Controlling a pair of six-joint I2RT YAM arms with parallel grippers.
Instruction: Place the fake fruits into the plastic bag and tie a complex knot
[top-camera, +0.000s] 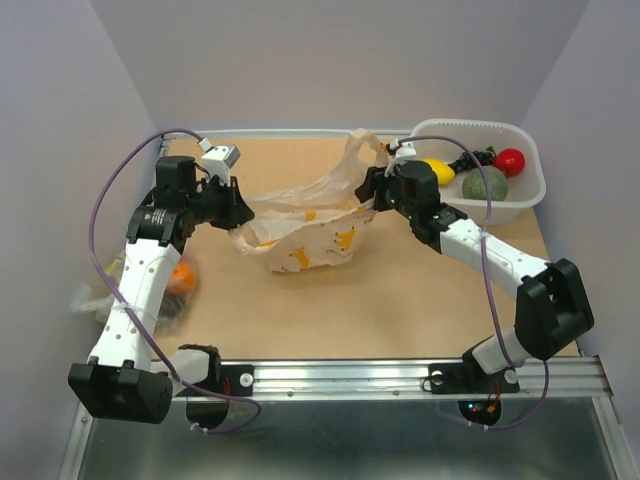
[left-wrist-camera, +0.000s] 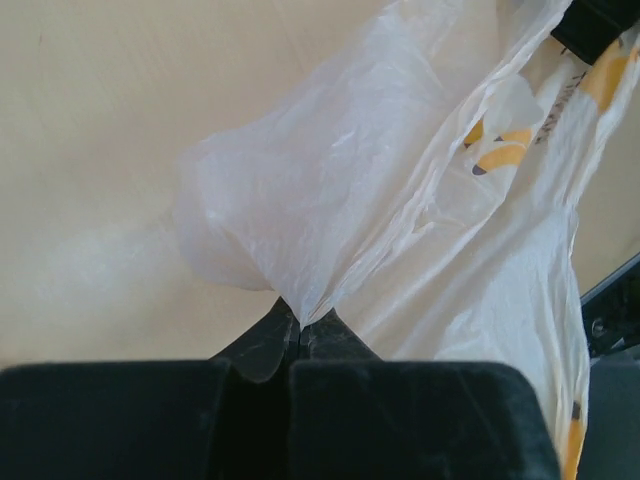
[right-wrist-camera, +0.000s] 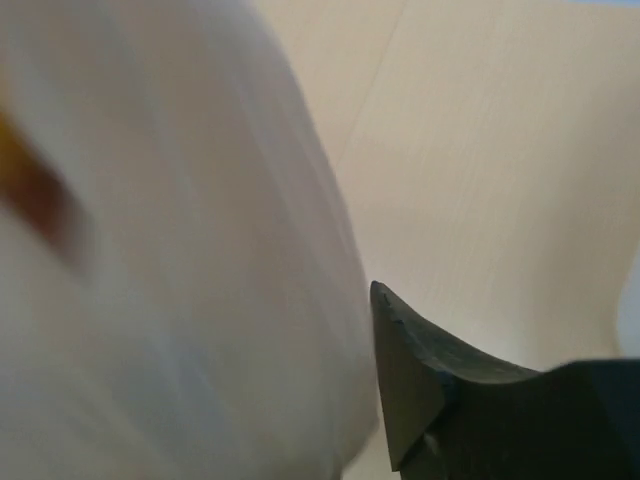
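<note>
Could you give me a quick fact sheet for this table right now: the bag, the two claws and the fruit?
Plastic bag: mid-table, between the two grippers
Left gripper: shut, pinching the bag's thin edge
Right gripper: at the bag's right end; grip unclear
Fake fruits: yellow, green and red ones in the white tub
Knot: none visible

the plastic bag (top-camera: 310, 240) is lying at the middle of the table (top-camera: 400, 310). the left gripper (top-camera: 243, 215) is sitting at the bag's 9 o'clock edge, and the right gripper (top-camera: 371, 191) at its 2 o'clock. a tub (top-camera: 515, 212) is standing at the table's 2 o'clock corner, with fruits (top-camera: 485, 183) lying in it. a second bag (top-camera: 181, 277) is lying at the table's 8 o'clock edge.
</note>
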